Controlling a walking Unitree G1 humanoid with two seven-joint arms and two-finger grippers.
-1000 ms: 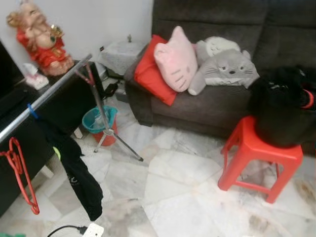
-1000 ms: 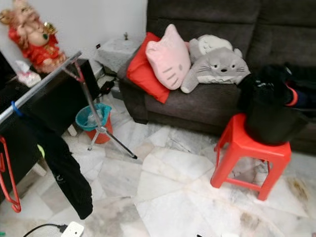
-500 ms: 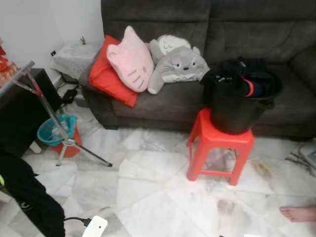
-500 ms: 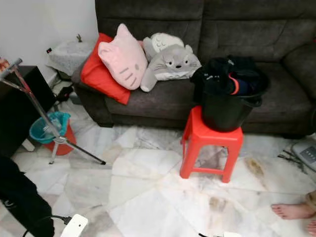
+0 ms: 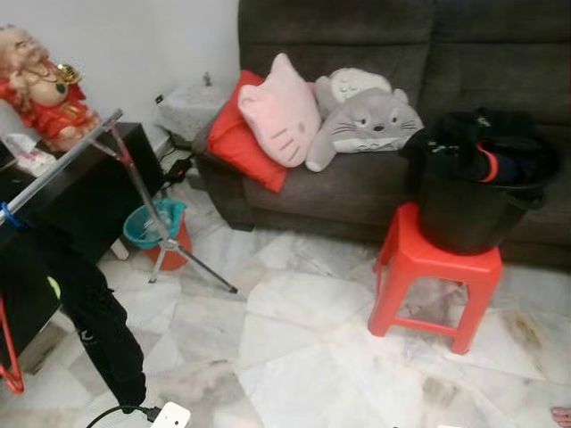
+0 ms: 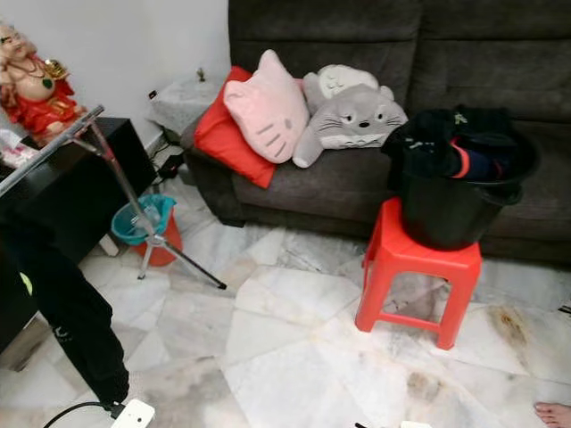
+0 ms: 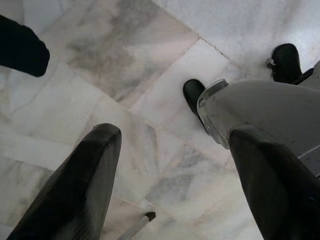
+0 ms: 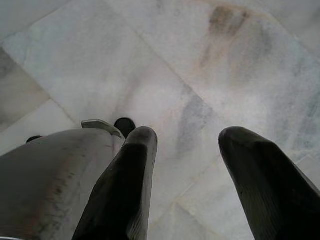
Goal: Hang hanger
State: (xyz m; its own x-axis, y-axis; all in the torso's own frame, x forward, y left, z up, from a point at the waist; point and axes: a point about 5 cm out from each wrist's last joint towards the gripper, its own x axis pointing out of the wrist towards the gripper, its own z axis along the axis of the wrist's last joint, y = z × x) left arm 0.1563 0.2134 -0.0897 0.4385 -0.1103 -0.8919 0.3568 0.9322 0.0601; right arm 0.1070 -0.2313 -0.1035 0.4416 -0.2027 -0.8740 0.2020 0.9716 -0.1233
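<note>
Hanger cropped at frame edge

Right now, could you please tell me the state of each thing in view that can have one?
Left gripper: open, empty, over the floor.
Right gripper: open, empty.
Black bucket: upright on red stool, full of clothes.
Black garment: hanging from rail.
Red hanger: hanging.

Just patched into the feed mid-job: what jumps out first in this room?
The bright red stool on the marble floor, carrying a black bucket stuffed with dark clothes, stands before the dark sofa. On the sofa lie a pink cat pillow and a grey plush. At the robot's left a silver rack bar carries a hanging black garment, with a red hanger beside it; both grippers point at bare floor, fingers apart.
</note>
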